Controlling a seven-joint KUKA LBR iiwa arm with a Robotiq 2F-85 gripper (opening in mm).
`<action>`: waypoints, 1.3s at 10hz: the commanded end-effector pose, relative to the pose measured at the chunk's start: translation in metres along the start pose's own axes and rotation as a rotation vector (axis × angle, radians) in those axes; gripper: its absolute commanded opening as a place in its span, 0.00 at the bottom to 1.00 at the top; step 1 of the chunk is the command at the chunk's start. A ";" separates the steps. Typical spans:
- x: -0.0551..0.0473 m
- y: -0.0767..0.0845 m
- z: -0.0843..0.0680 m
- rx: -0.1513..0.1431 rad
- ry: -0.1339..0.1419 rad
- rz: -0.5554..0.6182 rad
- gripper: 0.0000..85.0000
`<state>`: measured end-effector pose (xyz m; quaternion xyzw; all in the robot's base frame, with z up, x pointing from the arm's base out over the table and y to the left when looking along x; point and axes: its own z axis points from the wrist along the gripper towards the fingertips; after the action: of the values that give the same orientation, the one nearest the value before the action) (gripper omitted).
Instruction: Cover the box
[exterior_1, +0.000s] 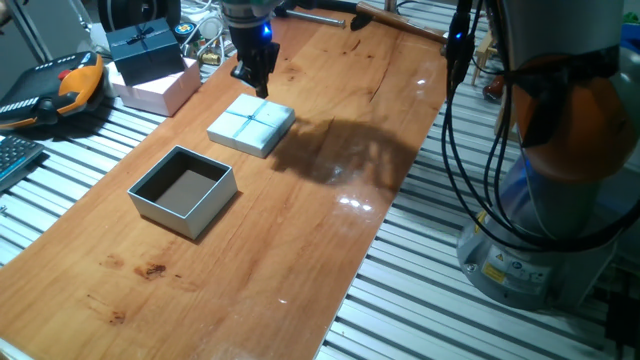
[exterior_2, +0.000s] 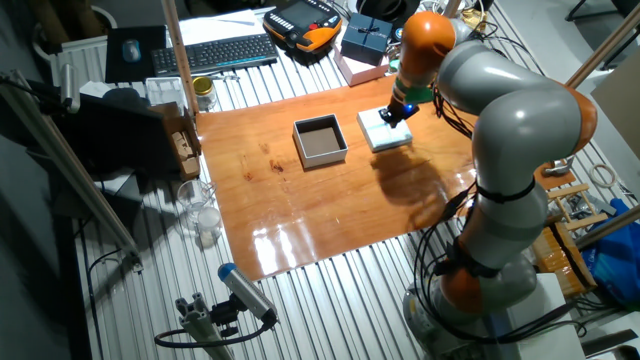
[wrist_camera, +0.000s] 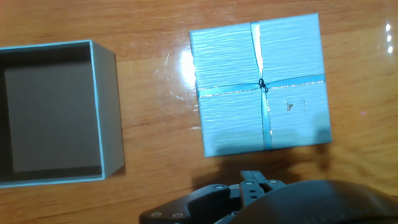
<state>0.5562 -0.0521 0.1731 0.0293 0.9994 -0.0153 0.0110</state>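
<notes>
The box (exterior_1: 183, 192) stands open on the wooden table, with pale blue-grey walls and a dark brown inside. It is also seen in the other fixed view (exterior_2: 320, 140) and at the left of the hand view (wrist_camera: 56, 112). Its flat pale blue lid (exterior_1: 251, 125) with a thin ribbon cross lies beside it on the table (exterior_2: 385, 131) (wrist_camera: 260, 84). My gripper (exterior_1: 262, 88) hangs well above the lid's far edge (exterior_2: 396, 113). Its fingertips appear pressed together, and it holds nothing. In the hand view only a dark part of the gripper (wrist_camera: 255, 182) shows at the bottom.
A dark navy ribboned box (exterior_1: 146, 48) sits on a pink box (exterior_1: 160, 88) at the table's far left corner. An orange-and-black pendant (exterior_1: 70, 85) and a keyboard (exterior_2: 215, 52) lie beyond the table edge. Cables (exterior_1: 460, 120) hang beside the robot base (exterior_1: 560, 200).
</notes>
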 end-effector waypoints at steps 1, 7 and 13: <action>-0.003 -0.002 0.004 0.004 -0.003 -0.007 0.00; -0.018 -0.022 0.037 -0.025 -0.017 -0.027 0.00; -0.032 -0.029 0.063 -0.026 -0.050 -0.035 0.20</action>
<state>0.5885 -0.0849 0.1108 0.0113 0.9993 -0.0033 0.0362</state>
